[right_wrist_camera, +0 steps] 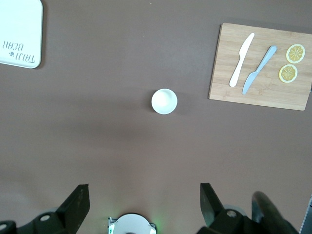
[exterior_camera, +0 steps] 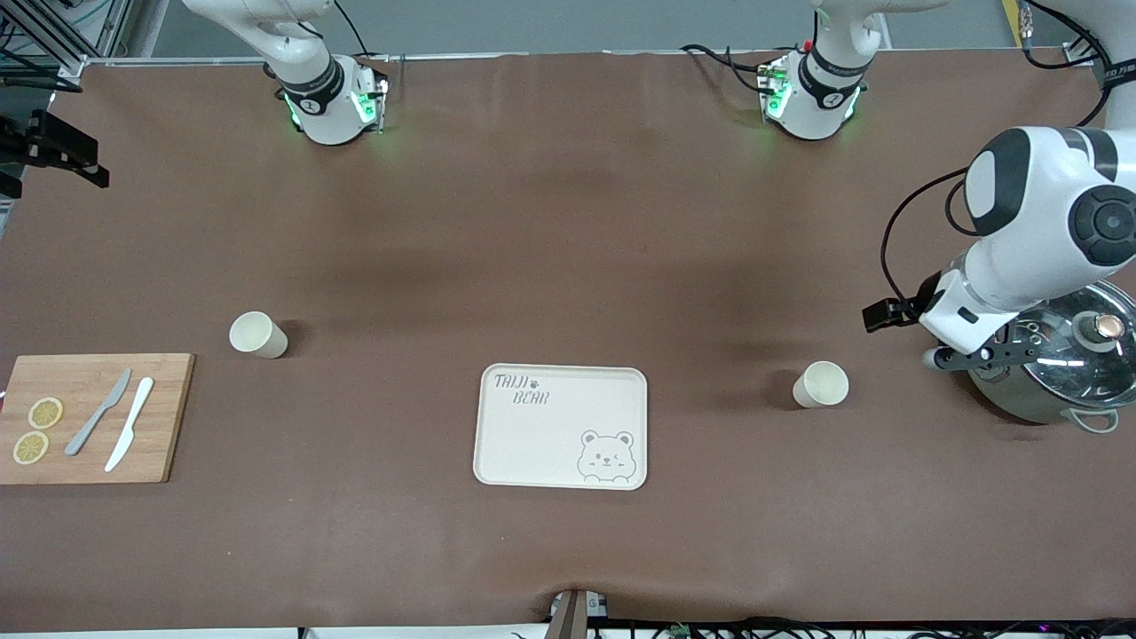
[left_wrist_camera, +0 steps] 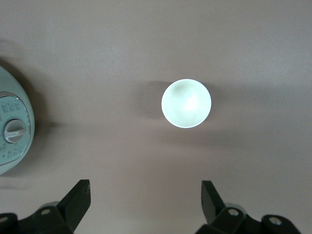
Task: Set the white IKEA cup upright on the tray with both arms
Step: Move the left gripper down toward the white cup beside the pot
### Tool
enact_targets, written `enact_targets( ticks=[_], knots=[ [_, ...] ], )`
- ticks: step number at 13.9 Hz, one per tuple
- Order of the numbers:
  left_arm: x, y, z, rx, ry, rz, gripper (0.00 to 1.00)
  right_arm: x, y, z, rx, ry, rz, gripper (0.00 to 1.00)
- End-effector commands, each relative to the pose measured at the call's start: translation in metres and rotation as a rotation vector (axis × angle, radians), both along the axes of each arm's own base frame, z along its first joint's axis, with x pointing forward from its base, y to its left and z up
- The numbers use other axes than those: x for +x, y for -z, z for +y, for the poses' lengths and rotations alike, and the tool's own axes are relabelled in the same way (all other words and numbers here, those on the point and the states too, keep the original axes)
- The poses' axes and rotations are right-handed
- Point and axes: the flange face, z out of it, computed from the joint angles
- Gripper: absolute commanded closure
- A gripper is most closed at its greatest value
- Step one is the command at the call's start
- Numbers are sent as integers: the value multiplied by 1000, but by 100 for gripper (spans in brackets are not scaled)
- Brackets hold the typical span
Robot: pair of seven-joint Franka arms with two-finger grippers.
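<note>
Two white cups stand upright on the brown table. One cup [exterior_camera: 821, 384] [left_wrist_camera: 186, 103] is toward the left arm's end, beside the cream tray [exterior_camera: 562, 426] with "TAIJI BEAR" lettering and a bear face. The other cup [exterior_camera: 257, 335] [right_wrist_camera: 164, 101] is toward the right arm's end. My left gripper [exterior_camera: 954, 358] [left_wrist_camera: 145, 190] is open and empty, in the air between the first cup and the pot. My right gripper [right_wrist_camera: 144, 190] is open and empty, high over the table near its own base, and shows at the left edge of the front view. A corner of the tray [right_wrist_camera: 19, 34] shows in the right wrist view.
A steel pot with a glass lid [exterior_camera: 1065, 364] stands at the left arm's end, under the left wrist. A wooden cutting board [exterior_camera: 89, 417] [right_wrist_camera: 261, 68] with two knives and two lemon slices lies at the right arm's end. The arm bases [exterior_camera: 328, 98] [exterior_camera: 812, 93] stand along the table's edge.
</note>
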Motion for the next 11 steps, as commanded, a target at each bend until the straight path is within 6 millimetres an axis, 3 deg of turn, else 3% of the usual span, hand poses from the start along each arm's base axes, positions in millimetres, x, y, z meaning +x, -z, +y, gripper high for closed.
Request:
enact_targets(
  ticks=[1, 3, 8, 11],
  knots=[
    [3, 19, 0, -17, -2, 9, 0, 6, 0, -6, 9, 1, -8, 0],
    [4, 25, -6, -21, 5, 17, 0, 8, 2, -9, 6, 1, -2, 0],
    [8, 52, -10, -25, 12, 25, 0, 12, 9, -37, 25, 55, -2, 0],
    [16, 72, -10, -32, 10, -4, 0, 39, 49, -44, 18, 56, 46, 0]
  ],
)
